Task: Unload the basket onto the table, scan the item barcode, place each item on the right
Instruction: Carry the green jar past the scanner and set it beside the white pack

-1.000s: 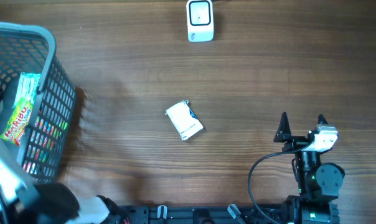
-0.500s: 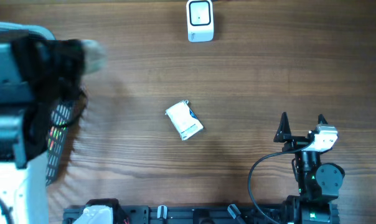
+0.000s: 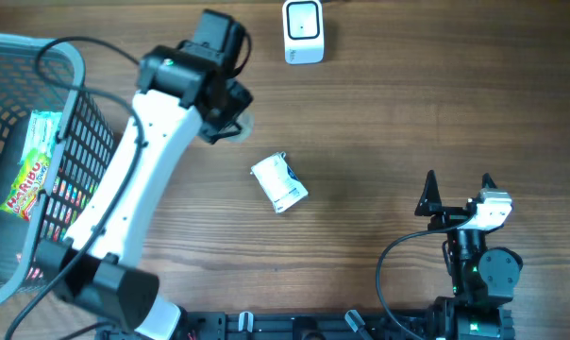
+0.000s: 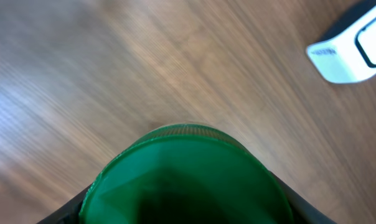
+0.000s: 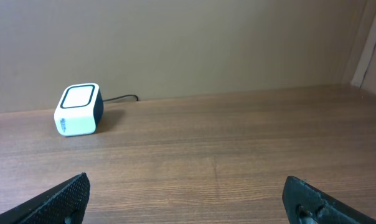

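My left gripper [image 3: 230, 121] hangs over the table's back middle, shut on a round green item [image 4: 185, 180] that fills the lower half of the left wrist view. From overhead only a pale round edge of the item [image 3: 243, 124] peeks out under the wrist. The white scanner [image 3: 303, 30] stands at the back edge, up and to the right of this gripper, and is also visible as the scanner [image 4: 356, 46] and the scanner [image 5: 79, 110]. No barcode shows. My right gripper [image 3: 459, 179] rests open near the front right, nothing between its fingers [image 5: 70, 196].
A small white box [image 3: 279, 182] lies mid-table, just below and right of the left gripper. A grey mesh basket [image 3: 77, 57] at the left edge holds a Haribo bag [image 3: 30, 165] and other packets. The left arm stretches diagonally from the front left.
The left arm has swung up from the basket at the left and across toward the table's back middle, carrying the green item. The right arm has not moved.
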`<control>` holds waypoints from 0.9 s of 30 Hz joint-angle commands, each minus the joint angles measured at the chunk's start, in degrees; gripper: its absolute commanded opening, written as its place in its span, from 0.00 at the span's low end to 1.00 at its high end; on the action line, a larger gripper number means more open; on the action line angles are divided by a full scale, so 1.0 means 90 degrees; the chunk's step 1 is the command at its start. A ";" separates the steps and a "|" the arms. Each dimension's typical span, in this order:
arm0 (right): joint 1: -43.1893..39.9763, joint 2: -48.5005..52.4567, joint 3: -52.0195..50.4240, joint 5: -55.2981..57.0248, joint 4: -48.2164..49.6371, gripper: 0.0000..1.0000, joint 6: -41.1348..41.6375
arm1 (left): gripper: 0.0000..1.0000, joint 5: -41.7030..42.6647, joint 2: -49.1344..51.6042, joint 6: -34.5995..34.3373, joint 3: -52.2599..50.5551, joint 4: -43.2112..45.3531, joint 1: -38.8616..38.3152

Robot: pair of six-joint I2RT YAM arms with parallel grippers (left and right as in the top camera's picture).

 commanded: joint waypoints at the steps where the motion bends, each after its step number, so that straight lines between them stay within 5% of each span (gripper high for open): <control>1: 0.0022 -0.0022 -0.0005 -0.0046 0.0017 1.00 -0.0078 | 0.58 -0.0083 0.0449 0.0073 0.0083 0.0384 -0.0476; 16: 0.0022 -0.0022 -0.0005 -0.0044 0.0017 1.00 -0.0080 | 0.58 -0.0396 0.2645 -0.0015 0.0083 0.1809 -0.2754; 23: 0.0022 -0.0022 -0.0005 -0.0046 0.0017 1.00 -0.0078 | 0.62 -0.1729 0.2674 -0.0959 0.0083 0.2040 -0.3247; 27: 0.0022 -0.0022 -0.0005 -0.0046 0.0017 1.00 -0.0080 | 0.59 -0.1724 0.2701 -0.2914 0.0083 0.1851 -0.3279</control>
